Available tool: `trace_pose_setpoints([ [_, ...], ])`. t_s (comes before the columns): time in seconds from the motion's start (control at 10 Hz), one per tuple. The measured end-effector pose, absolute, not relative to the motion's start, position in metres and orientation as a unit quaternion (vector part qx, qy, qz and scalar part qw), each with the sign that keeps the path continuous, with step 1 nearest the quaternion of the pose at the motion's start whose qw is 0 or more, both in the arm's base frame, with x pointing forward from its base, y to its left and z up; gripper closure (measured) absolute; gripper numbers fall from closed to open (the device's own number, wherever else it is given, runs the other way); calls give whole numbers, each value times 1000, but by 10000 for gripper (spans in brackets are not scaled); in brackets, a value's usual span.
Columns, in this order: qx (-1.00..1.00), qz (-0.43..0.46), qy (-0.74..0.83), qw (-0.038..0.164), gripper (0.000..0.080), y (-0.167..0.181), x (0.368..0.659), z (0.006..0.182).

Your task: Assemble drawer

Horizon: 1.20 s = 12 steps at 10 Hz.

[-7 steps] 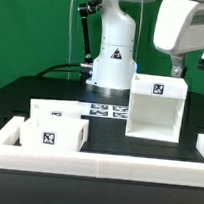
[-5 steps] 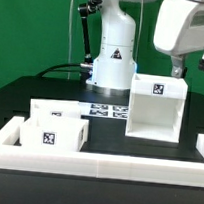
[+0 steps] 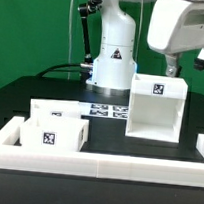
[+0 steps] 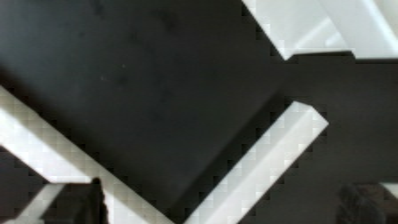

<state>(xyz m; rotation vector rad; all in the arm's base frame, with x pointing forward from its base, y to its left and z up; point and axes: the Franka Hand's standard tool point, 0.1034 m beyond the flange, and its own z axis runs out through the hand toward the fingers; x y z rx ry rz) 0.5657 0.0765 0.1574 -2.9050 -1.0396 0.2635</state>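
The drawer's big open-fronted white box (image 3: 154, 110) stands on the black table at the exterior view's right, a tag on its top front edge. The two small shallow trays (image 3: 55, 136) stand together at the front left, one behind the other (image 3: 57, 111). My gripper (image 3: 172, 64) hangs above and beside the box's right side without touching it. In the wrist view my gripper (image 4: 210, 208) is open and empty, with dark fingertips (image 4: 54, 205) far apart. White edges (image 4: 285, 155) cross the black table there; I cannot tell which part they are.
The marker board (image 3: 109, 112) lies flat between the trays and the box, in front of the white robot base (image 3: 114, 56). A long low white rail (image 3: 94, 166) edges the table's front and sides. A green backdrop stands behind.
My gripper has shifted slightly toward the exterior view's left above the box. The box and trays have not moved.
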Motion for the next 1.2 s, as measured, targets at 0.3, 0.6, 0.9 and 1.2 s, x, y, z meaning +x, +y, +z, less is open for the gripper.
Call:
trace_pose_setpoints([
  [0.3, -976, 77, -199, 43, 150, 75, 537, 153],
  [0.6, -991, 81, -96, 35, 150, 77, 538, 153],
  [0.9, -998, 58, -22, 26, 150, 79, 522, 152],
  [1.2, -999, 30, -28, 22, 150, 86, 492, 148],
])
